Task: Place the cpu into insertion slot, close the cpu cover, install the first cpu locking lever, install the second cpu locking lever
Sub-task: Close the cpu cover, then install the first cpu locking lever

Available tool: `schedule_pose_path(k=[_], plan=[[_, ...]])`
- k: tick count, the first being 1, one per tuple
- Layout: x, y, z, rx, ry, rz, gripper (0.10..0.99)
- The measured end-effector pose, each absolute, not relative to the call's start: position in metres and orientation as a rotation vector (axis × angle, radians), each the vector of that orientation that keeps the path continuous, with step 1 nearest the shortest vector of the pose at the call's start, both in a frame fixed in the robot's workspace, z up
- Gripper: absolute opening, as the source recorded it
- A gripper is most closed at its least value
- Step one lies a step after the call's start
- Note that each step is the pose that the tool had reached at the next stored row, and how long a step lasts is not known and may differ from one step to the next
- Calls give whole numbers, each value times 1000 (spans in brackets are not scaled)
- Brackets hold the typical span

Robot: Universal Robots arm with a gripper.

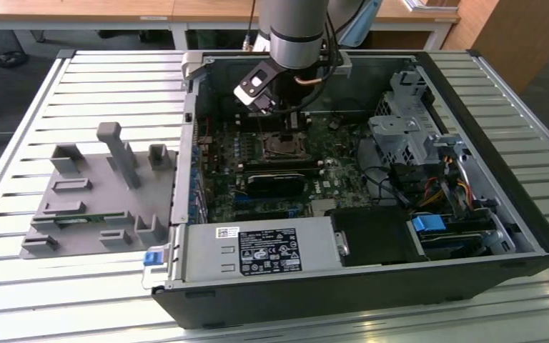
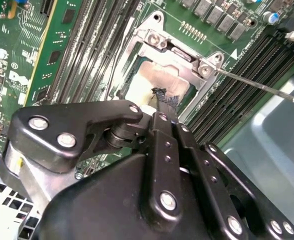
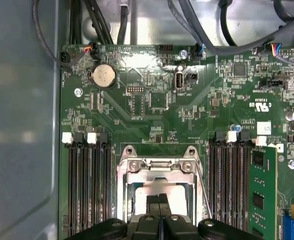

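Toward the exterior view's left edge of the slatted metal bench (image 1: 26, 300) lies a grey plastic fixture tray (image 1: 94, 193). To its right stands the open black computer case (image 1: 351, 293). Inside, the black end effector (image 1: 287, 131) hangs over the small square insertion slot (image 1: 282, 148) with its fingers pressed together. Their tips are at the dull silver-beige square cpu (image 2: 157, 77), which is seated there and framed by the thin silvery cpu cover (image 3: 154, 167). A thin steel lever rod (image 2: 252, 82) juts out beside the cover.
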State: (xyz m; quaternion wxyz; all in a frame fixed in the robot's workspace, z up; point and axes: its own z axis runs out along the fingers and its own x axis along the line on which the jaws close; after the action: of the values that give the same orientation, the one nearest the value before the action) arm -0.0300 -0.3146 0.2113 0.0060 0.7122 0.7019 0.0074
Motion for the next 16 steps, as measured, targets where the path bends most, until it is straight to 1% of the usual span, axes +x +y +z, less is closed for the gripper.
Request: schedule_pose_path(k=[10,16], plan=[[-29,-315,215,2227,2200,23,106],[-29,-315,225,2226,2200,23,106]])
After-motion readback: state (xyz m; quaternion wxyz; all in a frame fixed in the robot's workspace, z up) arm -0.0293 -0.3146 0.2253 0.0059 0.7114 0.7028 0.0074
